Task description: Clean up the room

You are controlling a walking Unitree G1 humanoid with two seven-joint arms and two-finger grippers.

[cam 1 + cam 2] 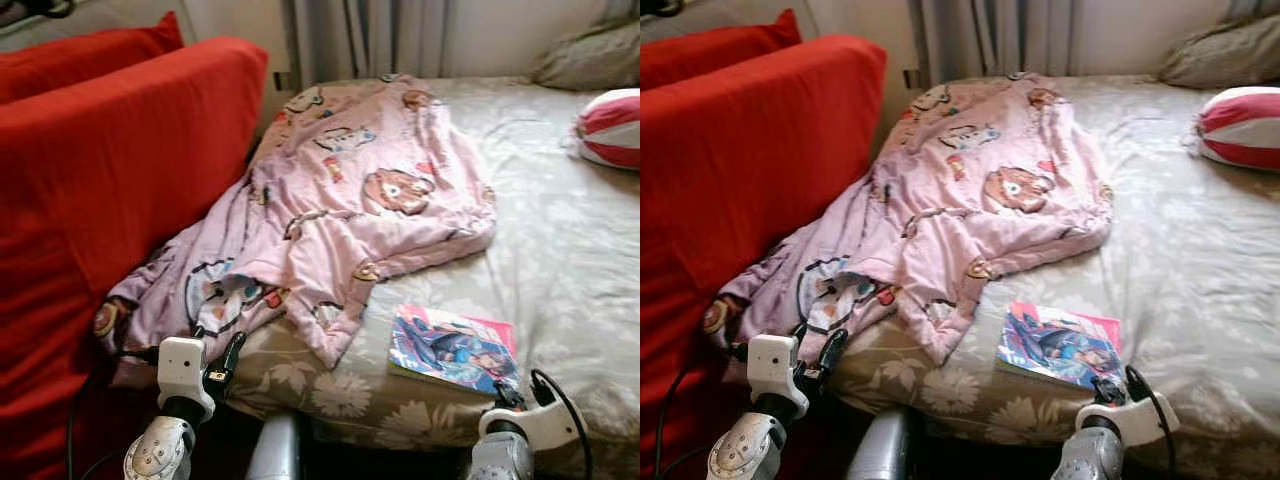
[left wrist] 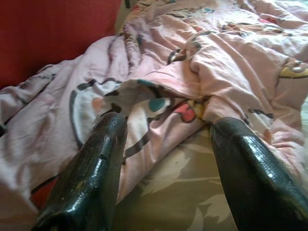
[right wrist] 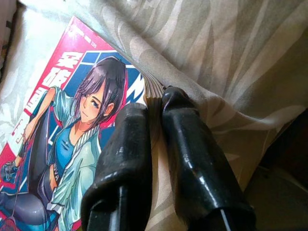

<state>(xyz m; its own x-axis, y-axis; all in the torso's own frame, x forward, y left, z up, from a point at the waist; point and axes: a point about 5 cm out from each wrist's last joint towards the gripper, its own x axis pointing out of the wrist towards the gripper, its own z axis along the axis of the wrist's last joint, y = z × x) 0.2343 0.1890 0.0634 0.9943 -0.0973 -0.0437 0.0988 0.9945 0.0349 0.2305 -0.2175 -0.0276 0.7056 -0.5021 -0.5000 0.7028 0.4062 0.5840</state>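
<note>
**Right wrist view: the hand is at the corner of the comic book**

Right wrist view shows the right hand (image 3: 154,120) with its 2 black fingers (image 3: 122,159) almost together, and the page edges of the comic book (image 3: 72,120) sit in the narrow gap between them. I judge that the hand is pinching the near corner of the book, but the grip looks shallow. The book lies flat on the bed (image 1: 560,250), near the front edge, just beside the hem of the pink blanket (image 1: 350,190).

The left hand (image 2: 166,144) is wide open and holds nothing. It points at the crumpled edge of the blanket, which hangs toward the red sofa (image 1: 110,160). A striped cushion (image 1: 612,125) lies at the far right of the bed.

The step in hand seems to be picking up the book. The next move calls for a firm hold before lifting, because only a few pages may be caught and the book could slip or fall open.
</note>
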